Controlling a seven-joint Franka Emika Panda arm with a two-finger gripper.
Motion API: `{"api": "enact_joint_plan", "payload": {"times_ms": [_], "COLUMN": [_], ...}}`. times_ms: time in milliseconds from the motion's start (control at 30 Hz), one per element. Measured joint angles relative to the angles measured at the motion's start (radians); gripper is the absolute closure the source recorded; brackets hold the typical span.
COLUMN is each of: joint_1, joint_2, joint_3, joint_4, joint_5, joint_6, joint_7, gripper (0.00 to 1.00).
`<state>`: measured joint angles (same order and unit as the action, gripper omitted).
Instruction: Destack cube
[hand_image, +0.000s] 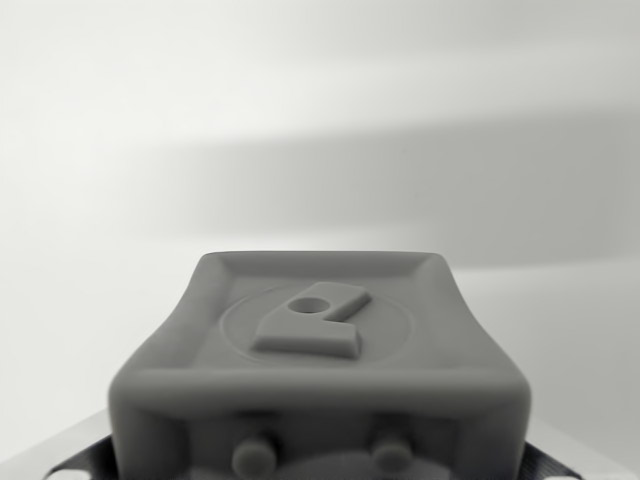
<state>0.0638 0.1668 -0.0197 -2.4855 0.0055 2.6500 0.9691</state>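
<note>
Wrist view, greyscale. The lower half of the frame is filled by a grey cube (320, 350), seen very close and from slightly above. The top face is dished, with a raised rim around all four sides. A shallow circular recess is set in the middle of that face, and a raised embossed shape with a small round hole stands within it. Rounded edges and corners are noted. On the near side face, along the bottom of the frame, two small round studs are seen, one toward the wrist view's left and one toward the right.

Dark, textured patches are seen at both lower corners, just beside the cube's flanks (85, 455). They may be finger pads, but this cannot be confirmed. The gripper itself is not clearly shown, so whether the fingers are apart, together or clamped on the cube cannot be told. Contact with the cube cannot be judged either.

Behind the cube, a pale plain surface (320, 120) is seen, crossed by a broad soft shadow band. What the cube rests on is hidden.
</note>
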Motion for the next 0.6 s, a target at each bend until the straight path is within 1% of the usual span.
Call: {"api": "enact_joint_plan", "payload": {"times_ms": [267,600], "joint_1": [0.0,0.0], "joint_2": [0.08,0.153], "joint_3": [0.0,0.0], "joint_4": [0.004,0.014], "joint_5": [0.0,0.003], "joint_6": [0.07,0.135], "joint_7": [0.0,0.0], "gripper": [1.0,1.0]}}
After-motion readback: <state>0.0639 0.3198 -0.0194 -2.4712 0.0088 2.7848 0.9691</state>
